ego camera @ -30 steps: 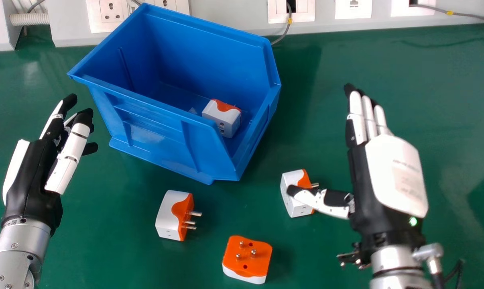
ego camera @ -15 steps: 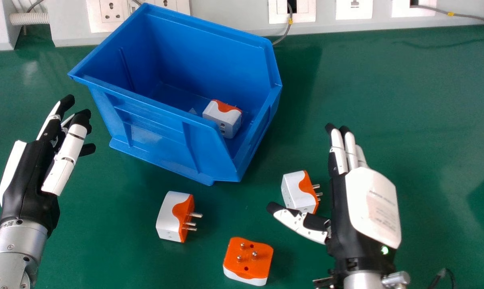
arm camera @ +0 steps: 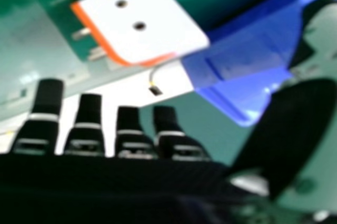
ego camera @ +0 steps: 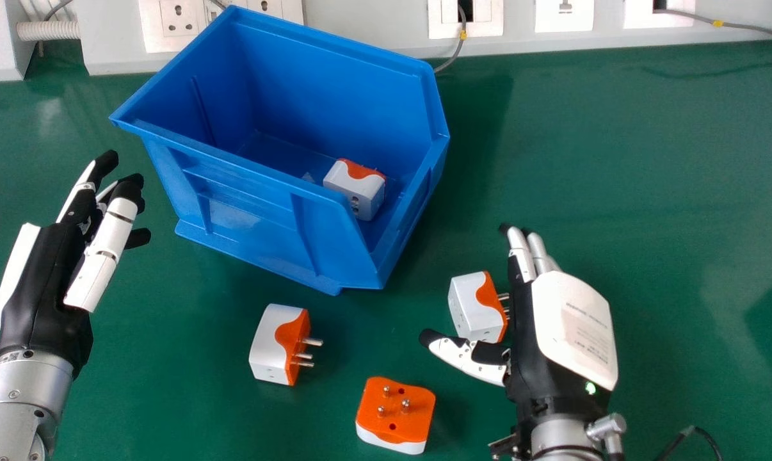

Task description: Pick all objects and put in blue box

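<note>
Fingers loosely extended, the left hand (ego camera: 40, 294) lies at eight o'clock from the blue box (ego camera: 232, 211). The likely next adapter (ego camera: 472, 307), long axis roughly eleven to five, sits on the green table (ego camera: 648, 160) at nine o'clock from the nearer right hand (ego camera: 571, 320), whose straight fingers and thumb spread wide, holding nothing.

Adapter (ego camera: 355, 189) w/in box (ego camera: 245, 211) — rt. end

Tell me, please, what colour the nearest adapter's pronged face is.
The pronged face is orange, clearest in the head view.
</note>
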